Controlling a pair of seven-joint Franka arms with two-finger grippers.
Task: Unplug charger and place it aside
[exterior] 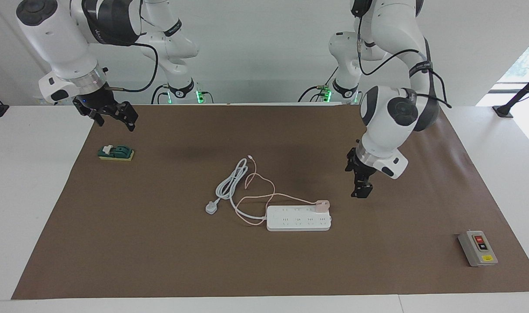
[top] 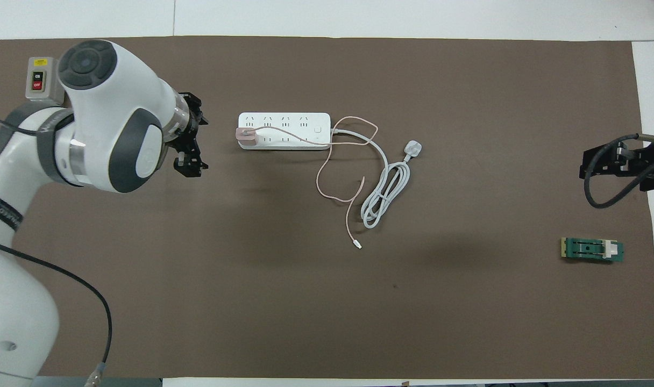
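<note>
Beside the charger [exterior: 322, 205] (still plugged in), left gripper [exterior: 363, 191] hovers over bare mat, jaws released.

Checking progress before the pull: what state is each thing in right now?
charger: plugged into the power strip, cable loose on the mat.
power strip: flat on the mat, own white plug lying unplugged.
left gripper: open, empty, over the mat beside the charger.
right gripper: waiting, empty, over the mat's edge.
switch box: upright, untouched.
green part: resting on the mat.
</note>
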